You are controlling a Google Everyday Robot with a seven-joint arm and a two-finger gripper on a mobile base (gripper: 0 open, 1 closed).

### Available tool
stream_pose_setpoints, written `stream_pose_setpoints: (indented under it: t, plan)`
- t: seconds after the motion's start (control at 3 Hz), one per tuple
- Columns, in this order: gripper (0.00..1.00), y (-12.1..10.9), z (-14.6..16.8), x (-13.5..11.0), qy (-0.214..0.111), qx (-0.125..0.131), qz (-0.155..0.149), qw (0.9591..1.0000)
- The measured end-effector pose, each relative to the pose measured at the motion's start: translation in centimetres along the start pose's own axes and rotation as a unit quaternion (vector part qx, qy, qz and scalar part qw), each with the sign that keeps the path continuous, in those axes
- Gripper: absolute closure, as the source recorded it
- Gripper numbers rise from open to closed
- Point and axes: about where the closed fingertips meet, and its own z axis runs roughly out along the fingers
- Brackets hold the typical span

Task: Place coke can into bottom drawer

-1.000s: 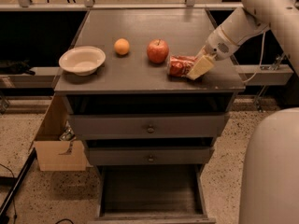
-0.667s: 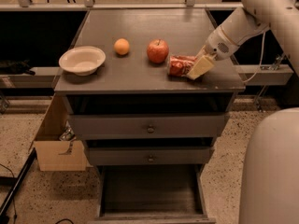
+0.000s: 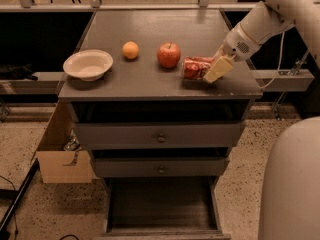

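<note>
A small red soda can with white lettering (image 3: 194,68) lies on its side near the right front edge of the dark grey cabinet worktop (image 3: 160,29), with the robot's cream-coloured end effector (image 3: 210,69) pressed against its right end; the end effector is clenched on the can. To the can's left sit a red apple (image 3: 169,55), a small orange fruit (image 3: 130,50) and a shallow white bowl (image 3: 88,64). Below, the wide grey bottom drawer (image 3: 160,204) stands pulled open, its dark floor bare.
</note>
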Motion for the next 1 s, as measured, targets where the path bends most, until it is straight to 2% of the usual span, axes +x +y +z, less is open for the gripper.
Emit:
stream_pose_setpoints:
  t: [0.33, 0.67, 1.0]
  plan:
    - [1.0, 1.3, -3.7, 0.5, -0.002, 0.016, -0.009, 0.9998]
    - [1.0, 4.0, -7.7, 2.3, -0.018, 0.04, -0.013, 0.999]
    - [1.0, 8.9, -9.0, 5.9, -0.028, 0.038, -0.001, 0.9989]
